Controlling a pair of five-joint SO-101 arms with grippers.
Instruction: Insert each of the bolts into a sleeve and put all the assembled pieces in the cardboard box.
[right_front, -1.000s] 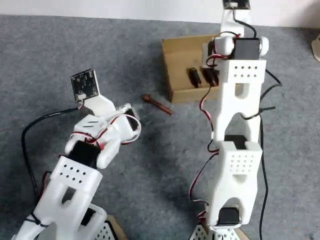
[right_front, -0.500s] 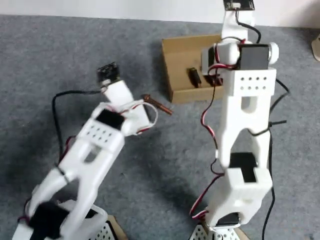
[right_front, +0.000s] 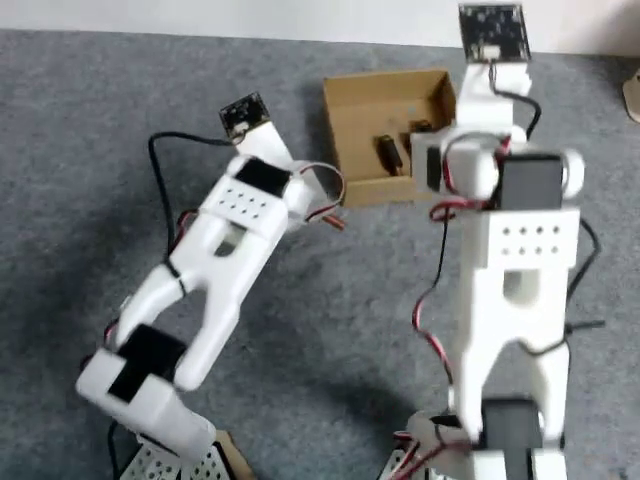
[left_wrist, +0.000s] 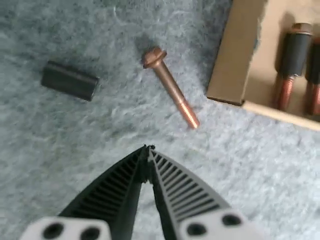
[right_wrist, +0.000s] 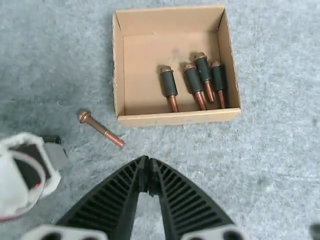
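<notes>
Lying loose on the carpet (left_wrist: 60, 150), the bolt (left_wrist: 171, 89) sits just beside the box (left_wrist: 235, 55), the sleeve (left_wrist: 69, 80) near it but apart. Four assembled pieces (right_wrist: 168, 82) rest inside. The left gripper (left_wrist: 148, 148), pressed together and empty, hangs near the bolt; the right gripper (right_wrist: 148, 160), likewise closed, near the box.

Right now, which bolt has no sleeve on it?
The bare copper bolt lying on the carpet outside the cardboard box; the four bolts inside each wear a black sleeve.

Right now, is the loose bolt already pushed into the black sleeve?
No, the bolt lies bare beside the cardboard box, apart from the empty sleeve.
</notes>
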